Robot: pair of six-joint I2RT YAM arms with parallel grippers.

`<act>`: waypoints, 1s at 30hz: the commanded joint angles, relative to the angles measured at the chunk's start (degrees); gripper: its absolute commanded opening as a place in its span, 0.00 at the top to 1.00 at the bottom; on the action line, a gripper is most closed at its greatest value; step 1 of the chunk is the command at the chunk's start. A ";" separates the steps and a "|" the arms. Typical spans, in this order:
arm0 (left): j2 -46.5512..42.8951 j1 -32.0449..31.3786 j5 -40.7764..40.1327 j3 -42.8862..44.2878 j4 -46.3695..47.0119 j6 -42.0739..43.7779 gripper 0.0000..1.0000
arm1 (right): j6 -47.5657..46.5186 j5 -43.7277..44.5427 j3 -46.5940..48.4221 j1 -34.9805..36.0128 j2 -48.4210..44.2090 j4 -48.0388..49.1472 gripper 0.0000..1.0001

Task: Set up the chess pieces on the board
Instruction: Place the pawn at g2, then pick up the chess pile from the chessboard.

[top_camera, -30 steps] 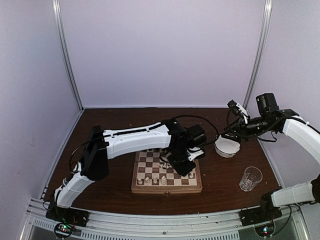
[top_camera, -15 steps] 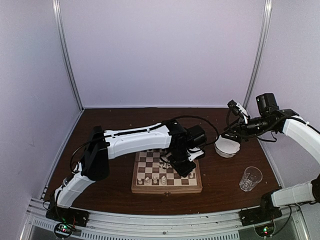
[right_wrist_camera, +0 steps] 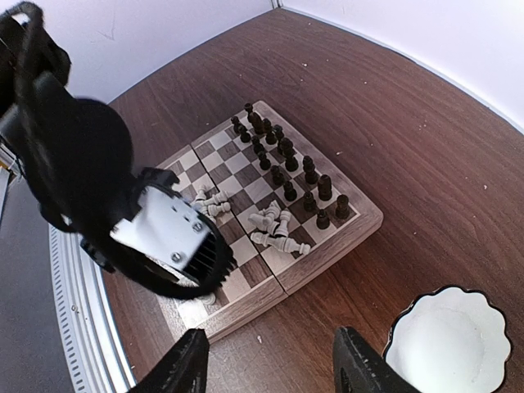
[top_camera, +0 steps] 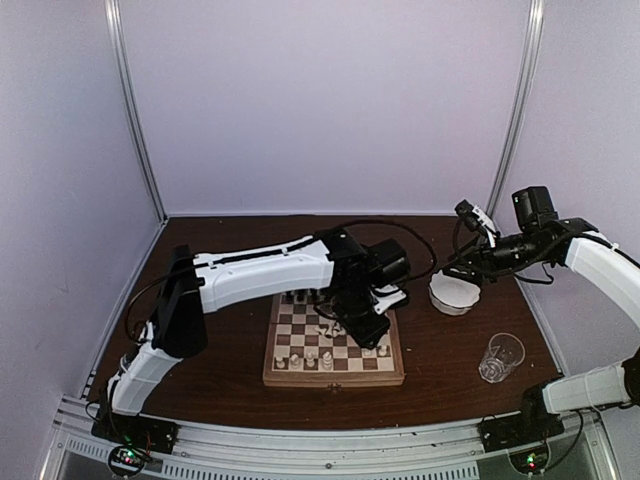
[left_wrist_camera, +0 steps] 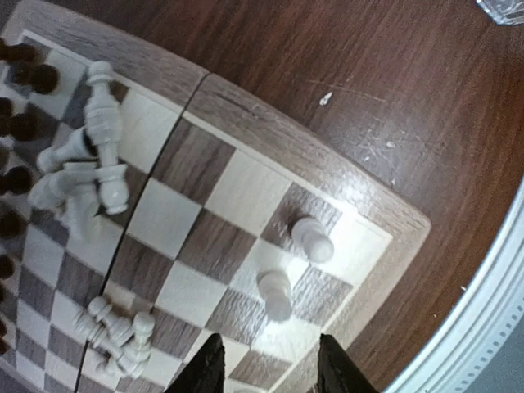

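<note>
The board [top_camera: 335, 378] lies mid-table. In the left wrist view two cream-white chess pieces stand near the board's [left_wrist_camera: 270, 123] corner, one [left_wrist_camera: 313, 239] beside the other [left_wrist_camera: 276, 293]. More white pieces lie toppled in a heap [left_wrist_camera: 82, 172] and a smaller heap [left_wrist_camera: 115, 332]. Dark pieces [right_wrist_camera: 286, 160] stand in two rows along the far side. My left gripper [left_wrist_camera: 270, 368] hovers open over the corner squares, nothing between its fingers. My right gripper [right_wrist_camera: 274, 368] hangs open and empty above the table, by the bowl.
A white scalloped bowl [top_camera: 452, 294] sits right of the board, under the right gripper [top_camera: 470, 262]. A clear glass cup [top_camera: 501, 356] stands at the near right. The left arm [top_camera: 260, 275] spans the board's far half. Walls close in the back and sides.
My left wrist has lifted a little and drawn back from the board's near right squares, jaws now apart. The right arm has not moved.
</note>
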 commanded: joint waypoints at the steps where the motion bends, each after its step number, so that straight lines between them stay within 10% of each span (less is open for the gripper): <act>1: -12.33 2.43 -2.69 -5.15 2.01 0.31 0.60 | -1.24 -0.66 -0.19 -0.27 -0.48 -0.17 0.46; 15: -23.05 13.23 6.57 -28.77 13.38 7.99 0.63 | -7.49 5.45 3.07 8.90 3.78 -4.78 0.52; 30: -37.46 18.87 4.68 -49.87 32.64 -10.25 0.47 | -14.57 19.95 20.39 31.83 31.86 -7.64 0.52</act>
